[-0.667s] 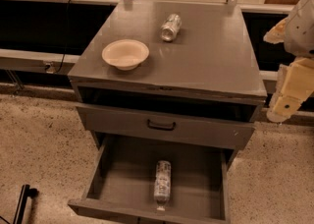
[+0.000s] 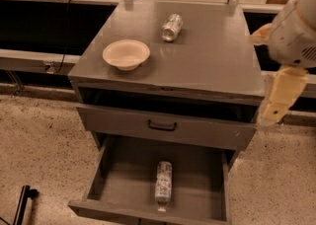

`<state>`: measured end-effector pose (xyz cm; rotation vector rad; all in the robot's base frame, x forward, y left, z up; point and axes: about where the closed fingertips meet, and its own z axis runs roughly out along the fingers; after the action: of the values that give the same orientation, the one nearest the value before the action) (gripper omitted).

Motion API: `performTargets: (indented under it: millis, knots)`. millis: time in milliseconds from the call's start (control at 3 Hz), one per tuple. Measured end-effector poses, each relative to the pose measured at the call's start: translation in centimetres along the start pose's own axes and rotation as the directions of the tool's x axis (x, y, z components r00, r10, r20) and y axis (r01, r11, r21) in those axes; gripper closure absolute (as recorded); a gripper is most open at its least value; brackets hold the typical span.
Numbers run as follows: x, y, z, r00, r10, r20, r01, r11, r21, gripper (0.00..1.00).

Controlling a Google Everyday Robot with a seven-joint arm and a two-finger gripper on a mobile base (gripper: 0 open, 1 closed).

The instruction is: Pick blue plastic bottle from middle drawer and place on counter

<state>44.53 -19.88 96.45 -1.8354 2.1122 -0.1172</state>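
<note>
The blue plastic bottle (image 2: 163, 182) lies in the open middle drawer (image 2: 123, 179), cap nearest us — our gripper (image 2: 276, 101) hangs right of the counter (image 2: 212, 56), well apart; how open, we cannot tell.

I see a speckled beige terrazzo floor (image 2: 39, 140), a long grey metal ledge (image 2: 24, 61) running below a dark black back panel (image 2: 29, 26), and a thin black cable (image 2: 66, 36) hanging down onto it.
</note>
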Motion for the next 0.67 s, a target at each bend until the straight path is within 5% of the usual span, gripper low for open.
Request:
performTargets:
  millis: [333,667]
  knots:
    - [-3.4,3.1,2.3,0.978,-0.197,0.072,0.193,0.9795,0.058,0.0]
    - [-2.9,3.5,4.8,0.964,-0.257,0.073,0.252,0.9652,0.069,0.0]
